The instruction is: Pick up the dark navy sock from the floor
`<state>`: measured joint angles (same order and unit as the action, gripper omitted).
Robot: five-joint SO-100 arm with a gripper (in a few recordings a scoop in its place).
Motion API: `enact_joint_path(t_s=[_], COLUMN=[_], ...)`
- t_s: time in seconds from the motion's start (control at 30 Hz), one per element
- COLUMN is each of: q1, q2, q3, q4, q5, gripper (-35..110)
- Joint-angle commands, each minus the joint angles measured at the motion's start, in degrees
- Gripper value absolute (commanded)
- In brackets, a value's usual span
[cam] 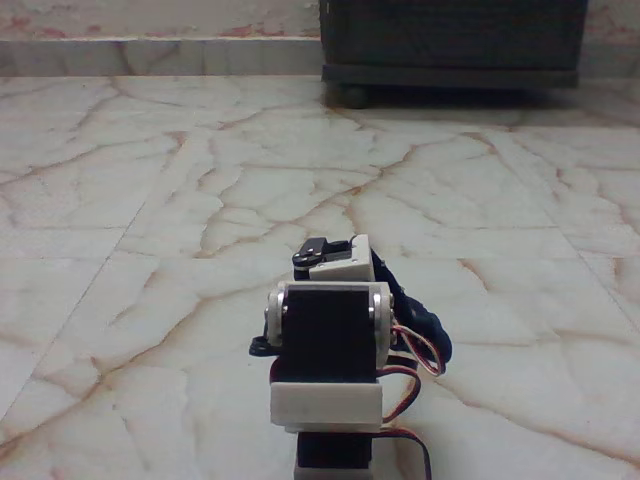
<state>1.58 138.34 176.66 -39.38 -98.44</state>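
My arm stands at the bottom centre, seen from behind, with its black servo blocks and white brackets in front. Above them is the white head of the gripper [347,257] with a black piece on its left; its fingers are hidden behind the arm. The dark navy sock [422,322] shows just to the right of the arm. It is a dark band running from beside the white head down and to the right, partly behind the red and black wires. Whether it hangs from the fingers or lies on the floor [160,250] I cannot tell.
Glossy cream marble tiles with reddish-brown veins spread all around the arm. A dark cabinet [455,40] on round feet stands at the back right against a pale skirting. Loose wires [405,385] loop at the arm's right side.
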Motion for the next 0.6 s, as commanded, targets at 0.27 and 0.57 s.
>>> enact_joint_path(t_s=[0.27, 0.57], q1=[0.4, 0.4], q2=[2.2, 2.2], q3=[-0.1, -0.1], q4=[-0.9, -0.7], q5=[0.4, 0.5], gripper=[0, 0])
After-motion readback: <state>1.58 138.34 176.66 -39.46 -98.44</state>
